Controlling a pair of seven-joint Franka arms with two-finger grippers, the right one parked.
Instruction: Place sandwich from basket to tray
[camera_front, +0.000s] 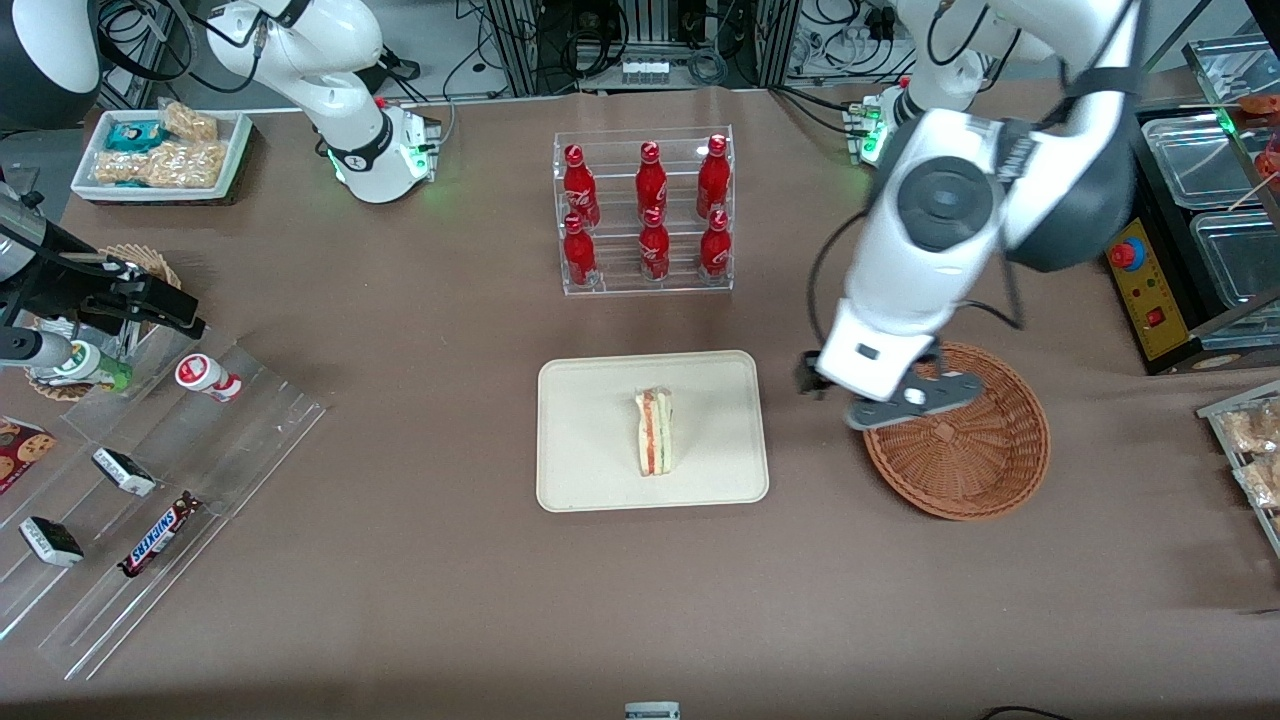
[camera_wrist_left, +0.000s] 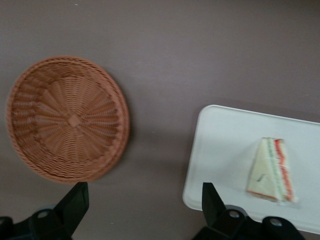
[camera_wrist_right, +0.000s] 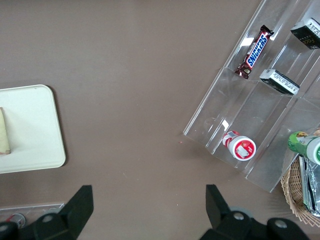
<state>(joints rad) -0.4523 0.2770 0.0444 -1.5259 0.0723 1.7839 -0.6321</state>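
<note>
Sandwich: lay on its side near the middle of the tray, filling edge showing; to my eye the placing looked done.
Basket: sat empty on the table, just beside the tray's edge toward the working arm's end.
Gripper: hung above the table between basket and tray, jaws spread wide with nothing between them, probably because the sandwich was already released.
Hidden: from the front, the arm covered part of the basket's rim and the fingertips.
</note>
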